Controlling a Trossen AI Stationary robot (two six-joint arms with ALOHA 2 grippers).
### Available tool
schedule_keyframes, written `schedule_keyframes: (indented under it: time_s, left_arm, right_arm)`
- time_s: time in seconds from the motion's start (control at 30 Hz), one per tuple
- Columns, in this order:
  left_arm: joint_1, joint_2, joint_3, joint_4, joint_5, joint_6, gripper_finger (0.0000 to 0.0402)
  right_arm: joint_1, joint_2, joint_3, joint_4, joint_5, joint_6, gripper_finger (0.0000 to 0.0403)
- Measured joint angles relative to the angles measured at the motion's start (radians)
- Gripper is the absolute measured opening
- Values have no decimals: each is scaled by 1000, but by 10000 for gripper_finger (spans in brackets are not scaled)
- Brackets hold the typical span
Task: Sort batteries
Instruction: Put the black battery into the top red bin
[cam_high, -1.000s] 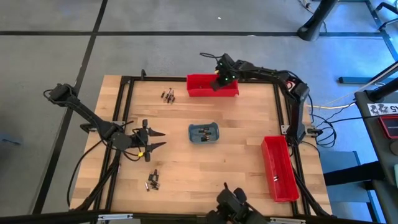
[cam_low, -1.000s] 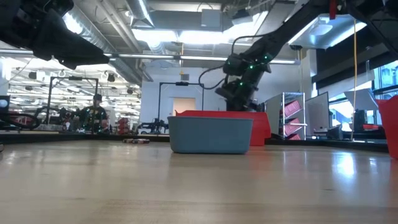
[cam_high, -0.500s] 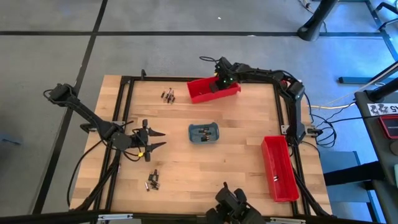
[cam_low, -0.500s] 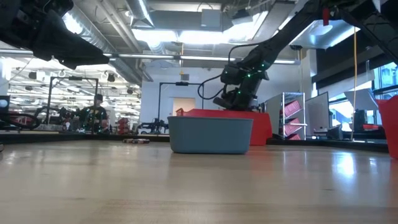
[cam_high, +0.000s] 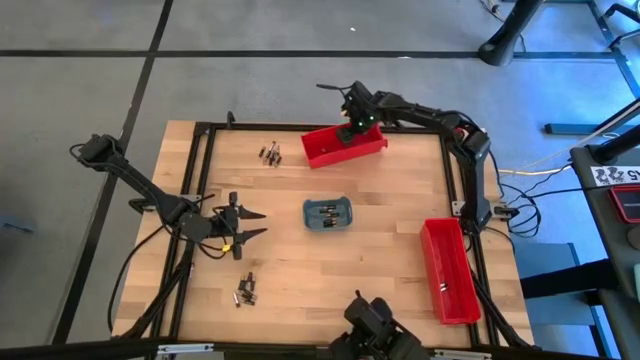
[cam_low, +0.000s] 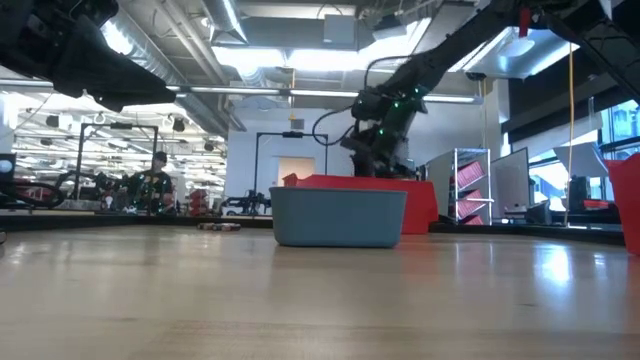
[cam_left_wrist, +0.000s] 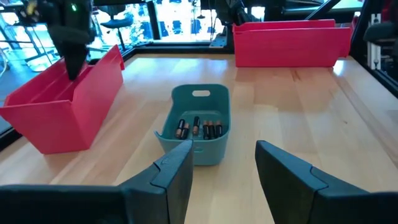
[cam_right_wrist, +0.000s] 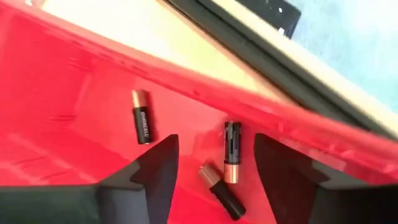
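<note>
My right gripper hangs open over the far red bin, fingers pointing steeply down. In its wrist view three batteries lie on the bin floor, one apart from the other two. The grey-blue tray at mid-table holds several batteries. Loose batteries lie on the table at the far left and near left. My left gripper waits open at the left, level, facing the tray.
A second red bin lies along the right edge with a battery in it. A black frame borders the table. The far bin sits askew to the far edge. Bare wood lies between tray and bins.
The far red bin has turned about on the table and now sits askew, its right end swung toward the far edge. My right gripper dipped into the bin, shifted slightly toward the table's left and has risen again above it.
</note>
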Motion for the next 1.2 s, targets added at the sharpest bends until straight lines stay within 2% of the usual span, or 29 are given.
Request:
schedule_keyframes:
  time_s: [0.33,0.5,0.6,0.67,0.77,0.87,0.93,1.0,1.1,1.2]
  left_arm:
    - [0,0,0,-2,0,-110,164]
    - [0,0,0,-6,0,-139,164]
    - [-1,0,0,-6,0,-152,164]
    - [-2,0,0,-6,0,-172,164]
    - [-6,0,0,-16,0,-209,164]
    - [-23,0,0,-74,0,-275,164]
    - [-39,0,0,-135,0,-336,164]
    - [-54,0,0,-212,0,-400,164]
    - [-70,0,-1,-341,5,-499,164]
    - [-79,0,-1,-465,79,-560,164]
  right_arm:
    - [1,-2,231,-159,24,-110,215]
    - [1,-9,299,-211,40,-164,215]
    - [10,-43,303,-213,136,-196,215]
    - [27,-77,294,-207,269,-216,215]
    - [80,-147,249,-206,428,-254,215]
    - [162,-231,149,-194,486,-336,215]
    - [210,-290,45,-184,478,-465,215]
    - [245,-345,-72,-140,467,-521,215]
    - [277,-440,-242,-46,449,-513,215]
    - [311,-520,-380,87,373,-434,215]
